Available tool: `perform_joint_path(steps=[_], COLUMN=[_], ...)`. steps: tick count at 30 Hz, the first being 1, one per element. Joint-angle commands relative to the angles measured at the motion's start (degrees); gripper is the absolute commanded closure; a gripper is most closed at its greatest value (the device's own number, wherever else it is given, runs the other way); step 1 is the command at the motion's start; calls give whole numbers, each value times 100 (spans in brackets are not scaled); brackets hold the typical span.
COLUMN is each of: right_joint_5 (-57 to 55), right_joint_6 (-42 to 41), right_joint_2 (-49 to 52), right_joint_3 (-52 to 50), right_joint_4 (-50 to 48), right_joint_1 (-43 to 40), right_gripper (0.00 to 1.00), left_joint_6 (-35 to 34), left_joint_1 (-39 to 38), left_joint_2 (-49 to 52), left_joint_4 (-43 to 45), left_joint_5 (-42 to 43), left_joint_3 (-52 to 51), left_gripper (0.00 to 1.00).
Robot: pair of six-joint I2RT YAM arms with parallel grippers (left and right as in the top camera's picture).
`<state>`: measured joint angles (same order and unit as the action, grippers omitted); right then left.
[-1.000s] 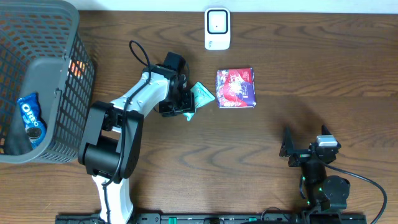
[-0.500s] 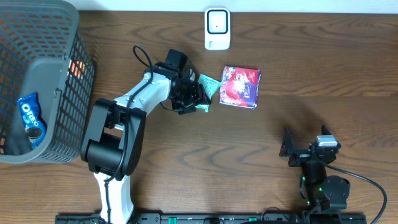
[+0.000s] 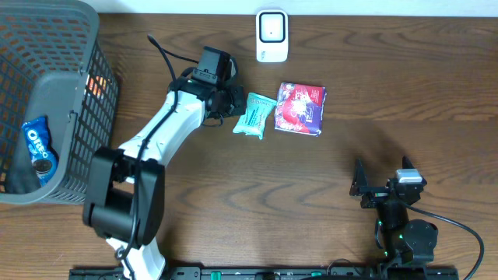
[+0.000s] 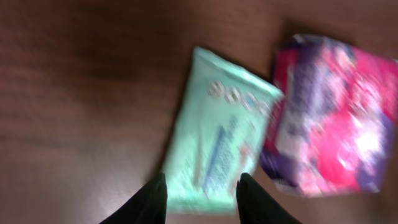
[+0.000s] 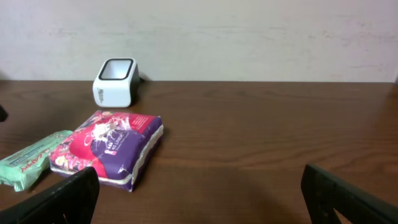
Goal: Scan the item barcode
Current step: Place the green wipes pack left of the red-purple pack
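Green packet in front of the scanner: the mint-green packet [image 3: 254, 115] lies flat on the counter [image 3: 311, 202], a little in front of the white scanner [image 3: 271, 35] and slightly to its left. My left wrist camera is smeared with blur. The packet's print shows only as a pale row of rounds and a blue stripe, none of it legible, and I can find no barcode in any view. The packet's near end runs off the bottom of that view.

Touching the packet's other long edge, just in front of the scanner, is a red-and-purple pack [image 3: 298, 110], its lettering too small to read. The only legible writing is "OREO", on a blue pack [image 3: 37, 144] inside the grey mesh basket [image 3: 97, 109]. The basket sits well to the scanner's left and is cut off by the frame edge. Something orange [image 3: 95, 84] shows through the mesh, too hidden to name.

My left tool is partly open, its fingers up in the air, clear of the green packet. My right tool [image 5: 199, 180], well apart from the scanner at the counter's near edge, gapes wide and holds nothing.
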<state>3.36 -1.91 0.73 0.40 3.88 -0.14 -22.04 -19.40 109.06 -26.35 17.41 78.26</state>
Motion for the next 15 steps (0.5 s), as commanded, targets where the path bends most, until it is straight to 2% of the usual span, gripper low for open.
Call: perform_joint_path(steps=[1, 6, 9, 15], right_joint_5=[-4, -2, -4, -4], right_joint_6=[26, 26, 26, 26], right_joint_2=[-20, -20, -20, -20], right_joint_3=[-9, -9, -9, -9], right_joint_4=[22, 22, 22, 22], right_joint_1=[50, 50, 50, 50], right_gripper=[1, 1, 1, 1], left_joint_6=[37, 22, -271, -273], left_joint_1=[-31, -37, -142, -535], left_joint_2=[479, 855, 876, 881], left_joint_4=[258, 745, 678, 625], left_joint_5=[-503, -496, -243, -140], left_joint_3=[-4, -4, -9, -42], left_gripper=[63, 63, 66, 67])
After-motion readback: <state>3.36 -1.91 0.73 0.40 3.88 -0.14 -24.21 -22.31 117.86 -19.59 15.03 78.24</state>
